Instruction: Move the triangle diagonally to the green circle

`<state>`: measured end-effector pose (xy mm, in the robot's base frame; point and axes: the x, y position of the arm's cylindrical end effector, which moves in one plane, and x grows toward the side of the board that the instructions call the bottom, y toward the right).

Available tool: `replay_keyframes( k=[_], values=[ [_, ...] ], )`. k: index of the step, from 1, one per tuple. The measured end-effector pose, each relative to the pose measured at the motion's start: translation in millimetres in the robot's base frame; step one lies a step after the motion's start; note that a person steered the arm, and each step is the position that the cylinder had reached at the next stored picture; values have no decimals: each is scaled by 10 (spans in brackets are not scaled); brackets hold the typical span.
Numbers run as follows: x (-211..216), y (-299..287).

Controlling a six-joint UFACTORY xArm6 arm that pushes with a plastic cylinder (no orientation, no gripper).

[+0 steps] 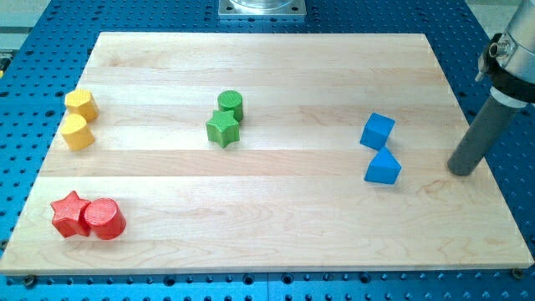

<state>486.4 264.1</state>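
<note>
The blue triangle (383,168) lies on the wooden board at the view's right, just below the blue cube (377,131) and touching it. The green circle (231,104) stands near the board's middle top, with the green star (223,129) touching it from below. My tip (461,171) rests on the board at the right edge, to the right of the blue triangle with a clear gap between them. The rod rises up and to the right out of the view.
A yellow hexagon (82,104) and another yellow block (77,132) sit at the view's left. A red star (70,214) and a red circle (104,219) sit at the bottom left. The board (267,242) rests on a blue perforated table.
</note>
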Motion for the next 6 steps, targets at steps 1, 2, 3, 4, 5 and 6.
replay_keyframes(
  k=[1,2,3,4,5,6],
  values=[
    [-88,-270],
    [-82,-461],
    [-81,-625],
    [-78,-933],
    [-74,-605],
    [12,-559]
  ],
)
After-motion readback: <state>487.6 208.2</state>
